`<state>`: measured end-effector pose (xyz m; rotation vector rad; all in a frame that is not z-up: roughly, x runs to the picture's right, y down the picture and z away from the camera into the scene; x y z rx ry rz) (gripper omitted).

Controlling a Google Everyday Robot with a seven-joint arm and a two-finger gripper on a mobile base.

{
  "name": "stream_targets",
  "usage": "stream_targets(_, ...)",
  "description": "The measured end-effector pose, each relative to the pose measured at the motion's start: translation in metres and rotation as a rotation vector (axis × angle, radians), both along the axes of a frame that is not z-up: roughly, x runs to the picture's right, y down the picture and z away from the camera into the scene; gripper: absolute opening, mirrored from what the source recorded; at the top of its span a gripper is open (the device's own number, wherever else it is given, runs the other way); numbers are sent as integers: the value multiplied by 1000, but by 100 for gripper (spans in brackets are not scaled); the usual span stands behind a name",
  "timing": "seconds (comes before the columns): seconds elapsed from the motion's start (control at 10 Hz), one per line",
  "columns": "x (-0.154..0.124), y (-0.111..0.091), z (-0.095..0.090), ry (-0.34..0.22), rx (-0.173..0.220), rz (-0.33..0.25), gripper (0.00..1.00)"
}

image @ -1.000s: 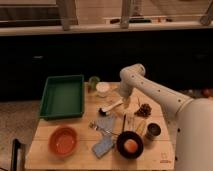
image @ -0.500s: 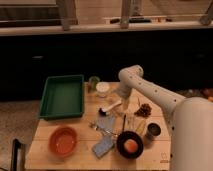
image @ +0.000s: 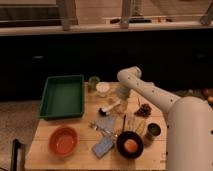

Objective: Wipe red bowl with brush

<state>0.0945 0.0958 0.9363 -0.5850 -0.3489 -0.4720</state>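
Note:
The red bowl (image: 63, 140) sits empty at the front left of the wooden table (image: 50, 125). The brush (image: 110, 108) lies near the table's middle, its white handle pointing back right and its dark head (image: 102, 112) pointing front left. My gripper (image: 121, 103) hangs down from the white arm (image: 145, 90), right at the far end of the brush handle. It is well to the right of the red bowl and further back.
A green tray (image: 62, 95) is at the back left, with a green cup (image: 93, 81) and a white cup (image: 102, 89) beside it. A black bowl with an orange ball (image: 130, 145), a blue sponge (image: 102, 148), a metal can (image: 152, 131), a pine cone (image: 145, 110) and metal utensils (image: 100, 130) crowd the front right.
My gripper has edged slightly left and down at the brush handle. The brush and bowls have not visibly moved.

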Motion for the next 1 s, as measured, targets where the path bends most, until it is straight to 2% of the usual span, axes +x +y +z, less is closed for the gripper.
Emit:
stream_targets(0.2, -1, 3, 5, -2, -6, 0, 50)
stream_targets(0.3, 1, 5, 7, -1, -10, 2, 37)
stream_targets(0.7, 6, 6, 8, 2, -13, 5, 2)
stream_targets(1.0, 11, 5, 3, 2, -1, 9, 0)
